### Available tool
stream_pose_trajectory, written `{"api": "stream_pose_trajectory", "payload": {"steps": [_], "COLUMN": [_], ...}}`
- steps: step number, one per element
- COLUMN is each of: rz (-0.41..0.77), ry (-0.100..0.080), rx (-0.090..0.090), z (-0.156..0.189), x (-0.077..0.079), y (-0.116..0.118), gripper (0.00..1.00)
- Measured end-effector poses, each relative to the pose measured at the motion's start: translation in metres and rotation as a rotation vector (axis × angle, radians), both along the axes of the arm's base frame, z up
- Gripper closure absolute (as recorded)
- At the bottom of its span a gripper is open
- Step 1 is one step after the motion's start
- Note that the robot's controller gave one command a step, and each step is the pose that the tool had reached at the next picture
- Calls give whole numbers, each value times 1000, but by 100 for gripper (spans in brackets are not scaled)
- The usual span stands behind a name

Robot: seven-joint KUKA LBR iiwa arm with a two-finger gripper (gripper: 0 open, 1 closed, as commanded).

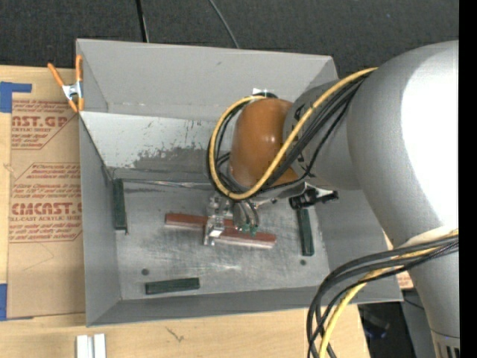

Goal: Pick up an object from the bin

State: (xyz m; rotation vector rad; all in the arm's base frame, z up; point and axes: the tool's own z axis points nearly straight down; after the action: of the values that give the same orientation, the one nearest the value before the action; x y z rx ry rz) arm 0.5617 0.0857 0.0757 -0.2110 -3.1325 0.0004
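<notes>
Camera view, claw (232,227) over reddish-brown bar (183,221)

A flat reddish-brown bar (185,221) lies on the floor of the bin (149,125) near its middle, running left to right with its right end slightly nearer. Its middle stretch is covered, so I cannot tell whether it is 1 piece or 2.

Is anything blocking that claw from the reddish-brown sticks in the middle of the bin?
Nothing visible does. The gripper is down right at the reddish-brown sticks on the bin floor. The dark green bars lie apart, near the left, front and right walls.
</notes>
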Motion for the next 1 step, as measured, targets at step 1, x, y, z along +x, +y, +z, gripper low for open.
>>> {"api": "stream_pose_trajectory", "payload": {"steps": [1], "rz": [0], "ry": [0], "rx": [0], "z": [0], "x": [0], "y": [0], "gripper": [100]}}
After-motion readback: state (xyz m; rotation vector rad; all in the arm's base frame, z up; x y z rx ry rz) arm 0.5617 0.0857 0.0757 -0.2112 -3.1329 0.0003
